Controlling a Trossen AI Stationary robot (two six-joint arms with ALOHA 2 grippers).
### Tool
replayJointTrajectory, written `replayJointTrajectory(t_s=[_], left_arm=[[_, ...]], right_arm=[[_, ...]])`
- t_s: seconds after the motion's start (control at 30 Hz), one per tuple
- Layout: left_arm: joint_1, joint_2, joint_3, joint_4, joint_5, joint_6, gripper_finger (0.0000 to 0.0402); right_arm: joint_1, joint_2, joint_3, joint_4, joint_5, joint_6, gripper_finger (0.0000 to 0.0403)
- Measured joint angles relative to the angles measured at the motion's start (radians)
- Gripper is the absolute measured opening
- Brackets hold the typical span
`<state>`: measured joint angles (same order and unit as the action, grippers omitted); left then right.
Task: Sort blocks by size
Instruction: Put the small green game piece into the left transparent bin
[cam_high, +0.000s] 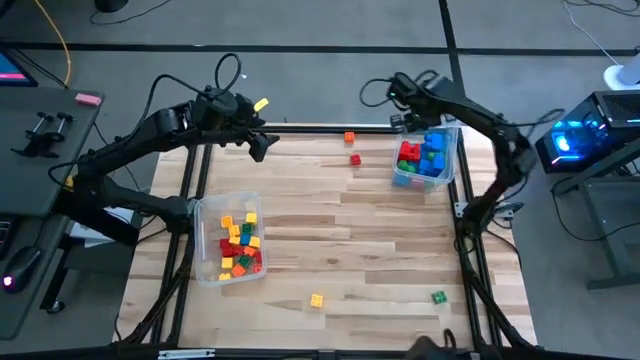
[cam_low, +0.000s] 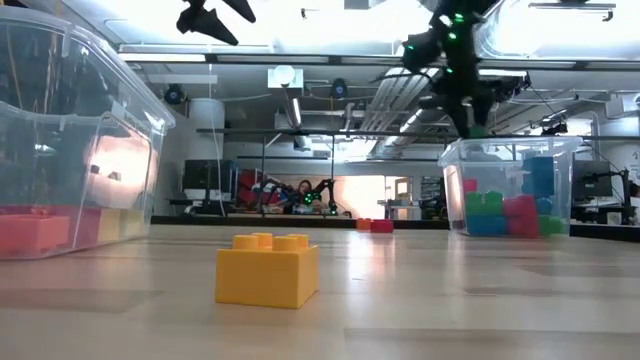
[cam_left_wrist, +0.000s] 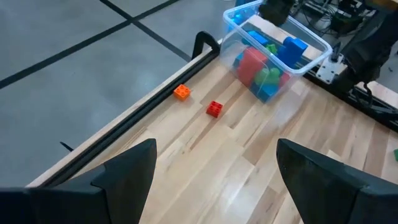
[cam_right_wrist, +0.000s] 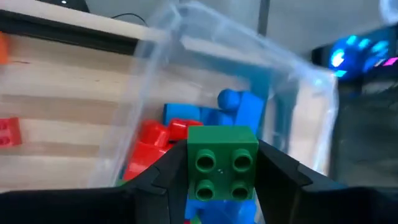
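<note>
Removal step — right gripper (cam_right_wrist: 214, 168) pinches a green brick (cam_right_wrist: 221, 163) just above the clear bin (cam_high: 448, 160) of bigger bricks at the table's far right. Next move, probably: carry it away from the bin. Left gripper (cam_left_wrist: 214, 180) hovers spread and empty over the far left edge.

Bright ceiling lights (cam_low: 300, 20) glare overhead in the low view, and the surface (cam_low: 450, 300) shines softly. The right wrist view blurs around the clear bin (cam_right_wrist: 205, 37); a blue glow (cam_right_wrist: 348, 53) smears beyond it.

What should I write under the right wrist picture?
Right tool holds a green block above the clear bin.
</note>
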<state>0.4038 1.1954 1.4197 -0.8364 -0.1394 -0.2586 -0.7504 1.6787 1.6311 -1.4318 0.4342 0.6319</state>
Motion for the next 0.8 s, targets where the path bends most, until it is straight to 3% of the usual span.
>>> replayJointTrajectory(t_s=[0.2, 0.43, 0.57, 0.67, 0.8], left_arm=[[0.003, 0.000, 0.000, -0.001, 0.000, 0.000, 0.0319], [0.003, 0.000, 0.000, -0.004, 0.003, 0.000, 0.0319], [0.003, 0.000, 0.000, -0.013, 0.059, 0.000, 0.0319], [0.002, 0.000, 0.000, -0.014, 0.094, 0.000, 0.0319], [0.002, -0.003, 0.000, -0.013, 0.111, -0.001, 0.0319]], right_arm=[[-0.042, -0.139, -0.186, 0.142, -0.094, 0.045, 0.0137], [-0.035, -0.175, -0.193, 0.204, -0.122, 0.041, 0.0137], [0.046, -0.182, -0.186, 0.538, -0.347, -0.031, 0.0137], [0.173, -0.147, -0.186, 0.845, -0.498, -0.045, 0.0137], [0.381, -0.055, -0.185, 1.125, -0.529, -0.087, 0.0137]])
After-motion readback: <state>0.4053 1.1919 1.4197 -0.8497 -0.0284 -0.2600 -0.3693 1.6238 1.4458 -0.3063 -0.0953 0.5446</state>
